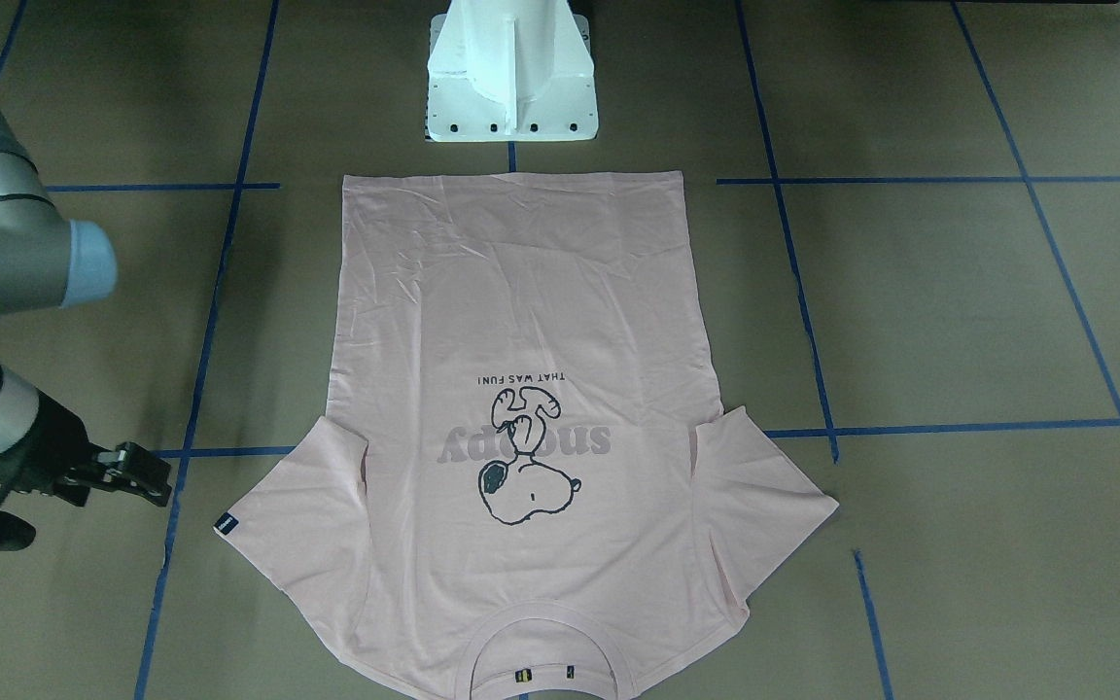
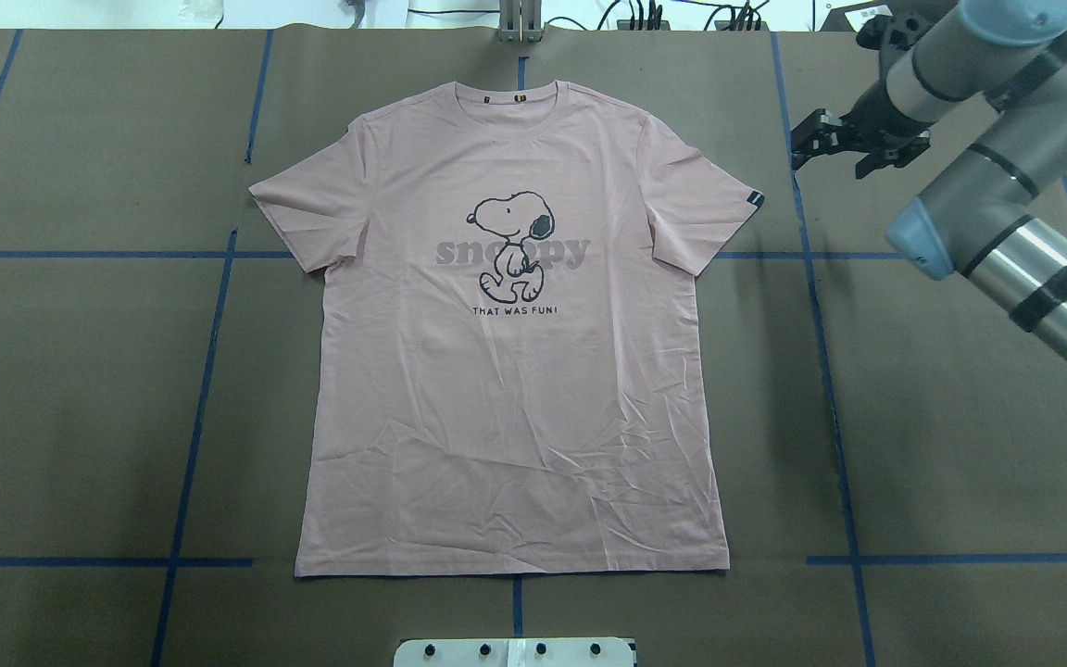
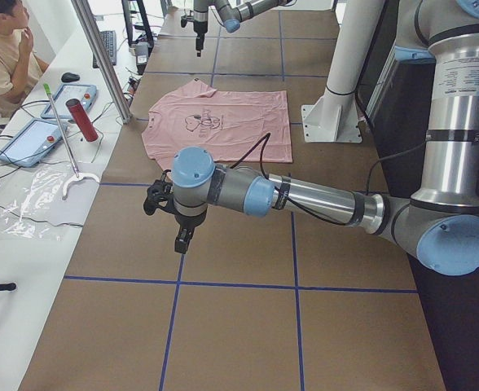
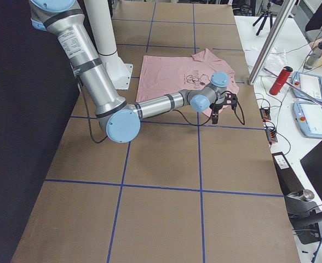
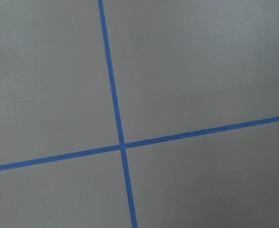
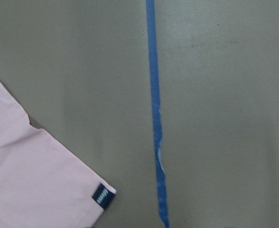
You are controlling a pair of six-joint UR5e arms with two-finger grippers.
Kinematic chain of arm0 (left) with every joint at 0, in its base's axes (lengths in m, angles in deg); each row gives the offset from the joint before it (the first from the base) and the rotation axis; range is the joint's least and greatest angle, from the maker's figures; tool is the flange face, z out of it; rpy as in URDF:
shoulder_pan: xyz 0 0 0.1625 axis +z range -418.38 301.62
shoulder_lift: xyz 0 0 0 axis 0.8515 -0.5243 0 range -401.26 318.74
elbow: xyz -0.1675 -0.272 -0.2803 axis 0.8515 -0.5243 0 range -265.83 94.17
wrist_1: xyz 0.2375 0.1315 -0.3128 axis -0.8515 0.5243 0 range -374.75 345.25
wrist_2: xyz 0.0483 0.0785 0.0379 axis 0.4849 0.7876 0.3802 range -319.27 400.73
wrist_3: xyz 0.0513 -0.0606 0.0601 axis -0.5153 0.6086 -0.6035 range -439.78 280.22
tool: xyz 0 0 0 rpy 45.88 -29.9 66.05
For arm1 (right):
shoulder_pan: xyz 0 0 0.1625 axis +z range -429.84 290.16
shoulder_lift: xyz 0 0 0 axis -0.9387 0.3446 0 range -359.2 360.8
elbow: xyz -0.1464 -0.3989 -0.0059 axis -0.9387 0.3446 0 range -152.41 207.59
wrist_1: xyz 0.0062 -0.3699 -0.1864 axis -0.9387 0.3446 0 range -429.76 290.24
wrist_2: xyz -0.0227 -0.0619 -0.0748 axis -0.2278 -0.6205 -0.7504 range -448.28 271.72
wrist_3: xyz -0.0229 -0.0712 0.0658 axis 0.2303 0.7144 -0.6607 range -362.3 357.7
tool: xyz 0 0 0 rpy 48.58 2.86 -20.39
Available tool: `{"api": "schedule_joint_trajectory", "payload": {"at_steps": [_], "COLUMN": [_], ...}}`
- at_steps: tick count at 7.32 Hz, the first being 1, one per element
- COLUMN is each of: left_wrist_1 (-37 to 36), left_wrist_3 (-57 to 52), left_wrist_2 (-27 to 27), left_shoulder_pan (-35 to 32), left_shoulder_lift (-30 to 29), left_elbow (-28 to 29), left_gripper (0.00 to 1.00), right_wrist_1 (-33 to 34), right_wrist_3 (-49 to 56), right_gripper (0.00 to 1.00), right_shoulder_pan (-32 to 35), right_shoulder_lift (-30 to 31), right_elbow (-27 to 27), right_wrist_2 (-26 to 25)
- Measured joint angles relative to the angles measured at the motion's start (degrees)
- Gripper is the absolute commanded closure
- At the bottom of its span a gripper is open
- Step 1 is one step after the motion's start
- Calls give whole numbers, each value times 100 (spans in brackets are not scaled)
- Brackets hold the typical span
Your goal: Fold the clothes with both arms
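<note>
Left gripper (image 3: 180, 238) hung over bare counter (image 2: 80, 389), well apart from T-shirt (image 2: 515, 398); released; T-shirt spread flat mid-counter, print up, collar (image 2: 515, 93) away from robot; pale pink, black Snoopy drawing (image 2: 510, 241), lower half creased; judged light, limp, easily bunched; best taken at sleeve edges and hem corners; right gripper (image 2: 830, 148) released, empty, near tagged sleeve (image 2: 709, 199).

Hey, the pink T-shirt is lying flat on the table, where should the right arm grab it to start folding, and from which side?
Probably the outer hem of the sleeve with the black tag, coming down from the robot's right. The T-shirt lies flat, face up, so only an edge can be pinched, and the right gripper hovers open right beside that sleeve.
</note>
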Motion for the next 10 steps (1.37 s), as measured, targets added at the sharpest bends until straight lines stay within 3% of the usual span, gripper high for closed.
{"api": "schedule_joint_trajectory", "payload": {"at_steps": [2,3,4,6,10], "left_wrist_1": [53,57,56,54,54], "left_wrist_3": [-7,-8,-8,-7,-13], "left_wrist_2": [-10,-10,-9,-3,-2], "left_shoulder_pan": [2,3,2,-5,-6], "left_shoulder_lift": [0,2,3,10,23], "left_elbow": [-8,-23,-40,-53,-66], "left_gripper": [0,0,0,0,0], "right_wrist_1": [-465,-521,-539,-543,-537], "right_wrist_3": [-1181,-1400,-1486,-1536,-1558], "right_gripper": [28,28,35,100,100], "right_shoulder_pan": [-482,-616,-711,-819,-816], "right_shoulder_lift": [-376,-411,-406,-394,-396], "right_elbow": [518,580,601,608,530], "right_wrist_2": [-700,-852,-925,-1082,-1144]}}
